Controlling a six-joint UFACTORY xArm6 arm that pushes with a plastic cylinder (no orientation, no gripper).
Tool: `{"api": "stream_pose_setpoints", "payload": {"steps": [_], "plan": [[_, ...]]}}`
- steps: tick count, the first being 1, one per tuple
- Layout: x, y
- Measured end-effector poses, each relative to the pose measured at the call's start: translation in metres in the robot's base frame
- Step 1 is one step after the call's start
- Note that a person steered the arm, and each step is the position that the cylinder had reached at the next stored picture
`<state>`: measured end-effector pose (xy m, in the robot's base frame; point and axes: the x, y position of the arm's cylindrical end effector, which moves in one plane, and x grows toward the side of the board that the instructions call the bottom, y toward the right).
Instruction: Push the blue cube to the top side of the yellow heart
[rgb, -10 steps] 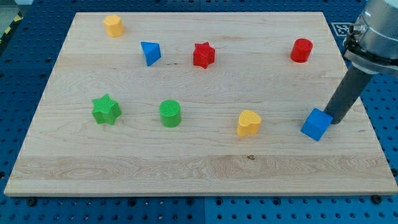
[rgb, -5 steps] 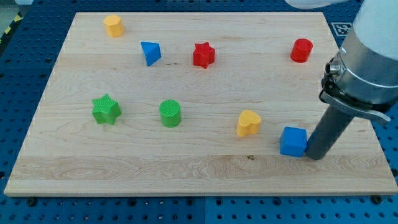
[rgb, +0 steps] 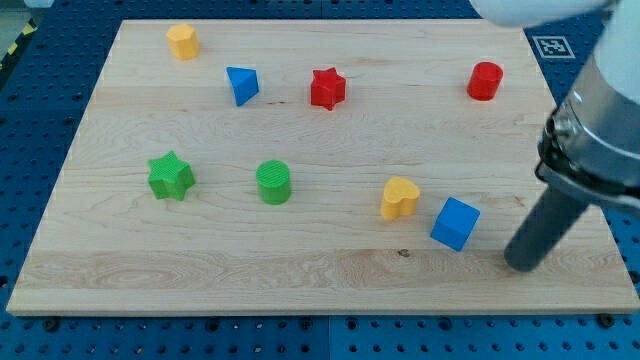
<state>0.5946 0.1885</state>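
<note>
The blue cube (rgb: 455, 223) lies on the wooden board, just to the lower right of the yellow heart (rgb: 399, 197), with a narrow gap between them. My tip (rgb: 522, 264) rests on the board to the right of the cube and slightly below it, apart from it. The dark rod rises from there toward the view's upper right.
A red cylinder (rgb: 484, 80) stands at the top right. A red star (rgb: 326, 88) and a blue triangular block (rgb: 241, 84) lie at top centre. A yellow block (rgb: 182, 41) sits top left. A green star (rgb: 171, 176) and green cylinder (rgb: 273, 182) lie at mid left.
The blue cube has slid left and down toward the yellow heart and turned. My tip pushed it along, then moved down and right, away from it.
</note>
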Motion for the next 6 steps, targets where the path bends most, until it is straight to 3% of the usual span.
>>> {"api": "stream_pose_setpoints", "payload": {"steps": [1, 5, 6], "plan": [[0.024, -0.005], [-0.009, -0.057], [-0.024, -0.038]]}}
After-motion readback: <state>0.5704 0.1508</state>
